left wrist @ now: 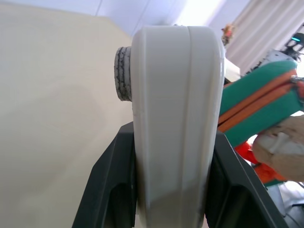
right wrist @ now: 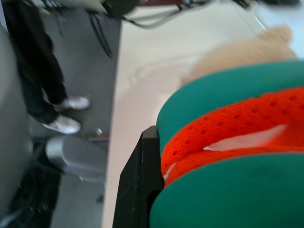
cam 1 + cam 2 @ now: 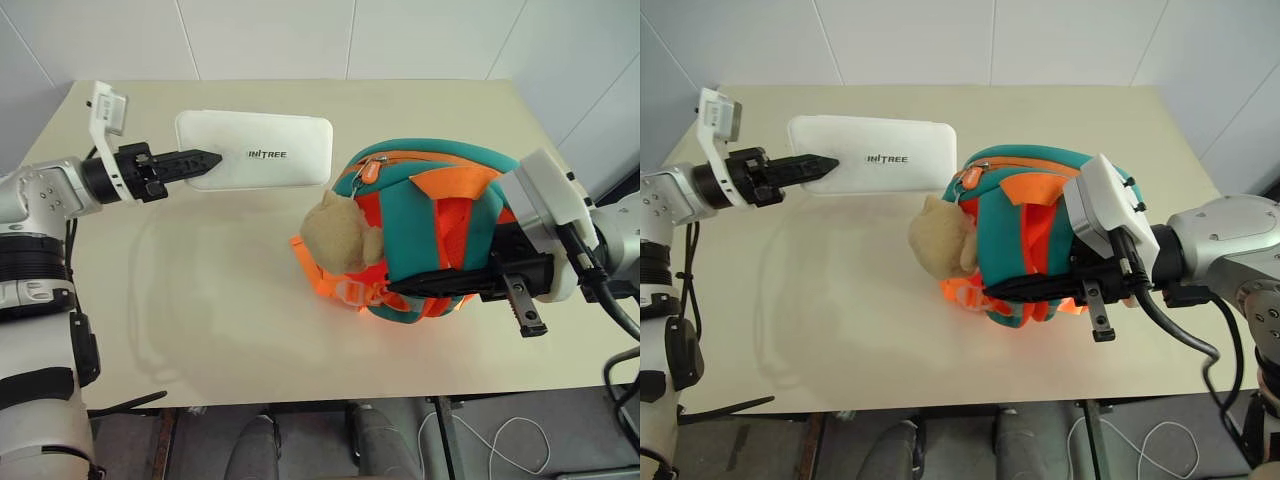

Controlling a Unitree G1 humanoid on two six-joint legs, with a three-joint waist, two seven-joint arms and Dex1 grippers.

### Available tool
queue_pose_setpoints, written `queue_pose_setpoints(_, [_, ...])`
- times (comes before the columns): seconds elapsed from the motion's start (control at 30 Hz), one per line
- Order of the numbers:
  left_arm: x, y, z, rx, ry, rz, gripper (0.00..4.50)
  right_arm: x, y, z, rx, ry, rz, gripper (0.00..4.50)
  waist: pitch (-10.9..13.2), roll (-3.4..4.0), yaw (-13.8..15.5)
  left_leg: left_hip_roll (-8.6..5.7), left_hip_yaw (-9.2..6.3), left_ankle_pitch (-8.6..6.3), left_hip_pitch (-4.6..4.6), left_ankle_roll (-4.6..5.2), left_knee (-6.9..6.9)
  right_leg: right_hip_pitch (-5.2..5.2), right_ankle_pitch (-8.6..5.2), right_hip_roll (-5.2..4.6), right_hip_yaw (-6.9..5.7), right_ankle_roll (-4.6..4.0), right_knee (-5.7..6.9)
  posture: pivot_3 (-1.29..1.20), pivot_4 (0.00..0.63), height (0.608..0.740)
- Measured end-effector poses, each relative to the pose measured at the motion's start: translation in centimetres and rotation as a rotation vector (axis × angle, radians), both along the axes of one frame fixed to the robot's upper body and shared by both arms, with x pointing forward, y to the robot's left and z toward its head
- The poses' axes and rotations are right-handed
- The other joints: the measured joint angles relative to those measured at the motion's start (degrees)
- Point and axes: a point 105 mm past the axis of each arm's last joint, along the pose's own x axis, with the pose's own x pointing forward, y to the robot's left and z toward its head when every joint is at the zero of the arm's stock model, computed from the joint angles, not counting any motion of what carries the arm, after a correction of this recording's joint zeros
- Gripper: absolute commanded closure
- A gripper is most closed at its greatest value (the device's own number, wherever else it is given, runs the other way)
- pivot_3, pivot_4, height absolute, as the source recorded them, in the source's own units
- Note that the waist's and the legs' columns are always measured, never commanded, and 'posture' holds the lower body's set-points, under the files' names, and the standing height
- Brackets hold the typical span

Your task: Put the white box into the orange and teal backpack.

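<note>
Left end effector (image 3: 205, 160): black fingers clamped on one short end of the white box (image 3: 262, 150), partly open to the box's thickness. The left wrist view shows the box edge-on between the two fingers, a grip on both flat faces. Box is held clear of the bench (image 3: 200, 300), roughly level, lettered face up, its free end pointing toward the backpack and just short of the teal top.

Right end effector (image 3: 1040, 288): fingers nearly shut, pinching the lower part of the orange and teal backpack (image 3: 1040, 230). The right wrist view shows one black finger pressed against teal padding and orange mesh (looks like a strap or back-panel edge; which one I cannot tell). The pack is held up off the bench on the robot's right side, strap side facing up, top end toward the far edge.

Outward: tan plush toy (image 3: 338, 235) hangs at the pack's near-left side, between pack and box. An orange zip line with a pull (image 3: 368, 170) runs along the teal top; from these views it appears closed or only slightly parted, with no clear mouth showing.

Progress, as a judgement: box is picked up and brought alongside, pack is steadied. Still to do: an opening must be made or presented, box end lined up with it, box slid in and released. Roughly the halfway mark, insertion not begun.

A person's legs and shoes (image 2: 61, 114) stand on the floor beside the bench.
</note>
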Motion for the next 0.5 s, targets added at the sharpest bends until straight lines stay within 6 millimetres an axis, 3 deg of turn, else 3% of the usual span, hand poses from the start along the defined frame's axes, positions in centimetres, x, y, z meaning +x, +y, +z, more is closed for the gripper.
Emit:
queue_pose_setpoints(0.1, [-1.3,0.1,0.9,-0.035,-0.097,-0.061,3.18,1.0,-1.1,-0.2,-0.017,-0.025,-0.042,4.50,0.00,0.00,-0.06,0.04,-0.02,0.00,0.00,0.01,0.14,0.00,-0.02,0.03,-0.01,-0.03,0.15,0.00,0.150,0.740])
queue_pose_setpoints(0.27, [-3.8,0.7,2.8,-0.137,-0.329,-0.144,3.18,1.3,-1.0,-1.0,-0.007,-0.017,-0.047,4.50,0.00,0.00,-0.04,0.04,-0.03,0.00,0.01,0.01,0.35,0.04,-0.01,0.02,0.00,-0.03,0.28,0.00,0.150,0.740])
queue_pose_setpoints(0.5, [-4.7,0.4,1.9,-0.137,-0.350,-0.182,3.18,1.5,-0.7,-1.3,0.013,-0.012,-0.046,4.50,0.00,0.00,0.09,0.04,-0.04,0.02,0.02,0.03,0.48,0.11,0.06,0.02,0.00,0.01,0.31,0.00,0.150,0.740])
